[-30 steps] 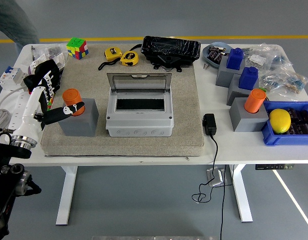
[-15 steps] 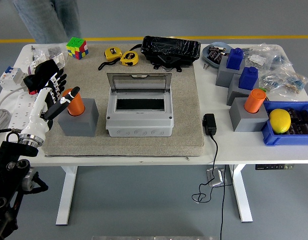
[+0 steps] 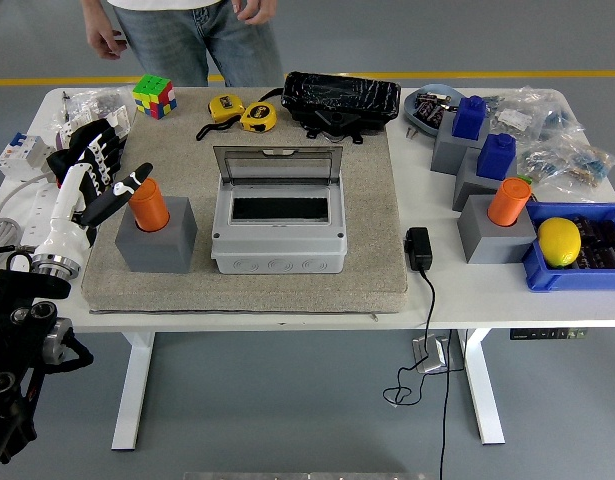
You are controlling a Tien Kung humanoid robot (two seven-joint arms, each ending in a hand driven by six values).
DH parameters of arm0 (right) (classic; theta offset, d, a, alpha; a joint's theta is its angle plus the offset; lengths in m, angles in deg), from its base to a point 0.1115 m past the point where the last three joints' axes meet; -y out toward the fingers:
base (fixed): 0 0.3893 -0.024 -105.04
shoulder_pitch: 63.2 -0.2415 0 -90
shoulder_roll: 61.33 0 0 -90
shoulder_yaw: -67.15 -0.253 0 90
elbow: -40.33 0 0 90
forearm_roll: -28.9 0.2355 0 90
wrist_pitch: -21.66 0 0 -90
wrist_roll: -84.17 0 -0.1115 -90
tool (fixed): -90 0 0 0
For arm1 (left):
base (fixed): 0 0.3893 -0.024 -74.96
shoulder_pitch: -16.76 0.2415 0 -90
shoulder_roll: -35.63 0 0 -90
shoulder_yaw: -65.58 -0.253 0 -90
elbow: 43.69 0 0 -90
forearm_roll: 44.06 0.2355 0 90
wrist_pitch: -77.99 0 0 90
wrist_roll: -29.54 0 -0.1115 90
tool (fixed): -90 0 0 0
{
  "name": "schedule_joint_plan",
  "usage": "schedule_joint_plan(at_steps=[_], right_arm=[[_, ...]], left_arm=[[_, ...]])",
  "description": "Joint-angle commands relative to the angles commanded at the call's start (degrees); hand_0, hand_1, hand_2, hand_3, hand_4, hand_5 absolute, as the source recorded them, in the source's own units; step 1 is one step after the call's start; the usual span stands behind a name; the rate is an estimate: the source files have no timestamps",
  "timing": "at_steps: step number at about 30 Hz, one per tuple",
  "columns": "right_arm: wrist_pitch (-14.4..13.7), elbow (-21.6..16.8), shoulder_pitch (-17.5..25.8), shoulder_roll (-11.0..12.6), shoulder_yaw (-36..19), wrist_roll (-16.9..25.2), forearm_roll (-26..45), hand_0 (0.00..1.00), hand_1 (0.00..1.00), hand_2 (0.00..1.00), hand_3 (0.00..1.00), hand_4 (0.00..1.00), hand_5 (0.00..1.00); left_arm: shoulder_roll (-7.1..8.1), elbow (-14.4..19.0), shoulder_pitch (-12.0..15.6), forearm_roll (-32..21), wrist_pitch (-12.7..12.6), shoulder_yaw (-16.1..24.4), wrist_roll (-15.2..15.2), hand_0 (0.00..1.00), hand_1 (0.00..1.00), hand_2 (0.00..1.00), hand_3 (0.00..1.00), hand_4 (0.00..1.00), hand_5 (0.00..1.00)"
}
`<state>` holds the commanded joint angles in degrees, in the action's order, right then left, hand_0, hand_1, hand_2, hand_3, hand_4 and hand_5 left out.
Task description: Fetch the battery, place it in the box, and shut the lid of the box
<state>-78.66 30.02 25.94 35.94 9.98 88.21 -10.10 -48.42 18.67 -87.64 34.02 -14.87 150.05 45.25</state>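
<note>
Risk: the left hand [image 3: 109, 180], fingers spread and gripping nothing, sits at nine o'clock of the orange battery [image 3: 147, 204]. A sideways nudge could tip it from its grey holder [image 3: 157, 238].

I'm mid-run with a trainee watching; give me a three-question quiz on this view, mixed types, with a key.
1. True or false: the grey box's lid stands open.
2. Which hand is beside the orange battery on the left grey block?
3. The yellow lemon-shaped object sits in: A) the grey box, B) the blue bin, C) the beige mat.

Key: 1 true; 2 left; 3 B.
</note>
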Motion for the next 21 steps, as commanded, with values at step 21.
schedule_joint_plan(at_steps=[21], right_arm=[[-0.03,0.0,-0.17,-0.07,0.16,0.11,0.27,0.875,0.792,0.746,0.782,0.998,0.998]], left_arm=[[-1.44,-0.07,-0.95,0.33,1.52,-1.16,-0.5,0.844,0.942,0.967,0.986,0.998,0.206]])
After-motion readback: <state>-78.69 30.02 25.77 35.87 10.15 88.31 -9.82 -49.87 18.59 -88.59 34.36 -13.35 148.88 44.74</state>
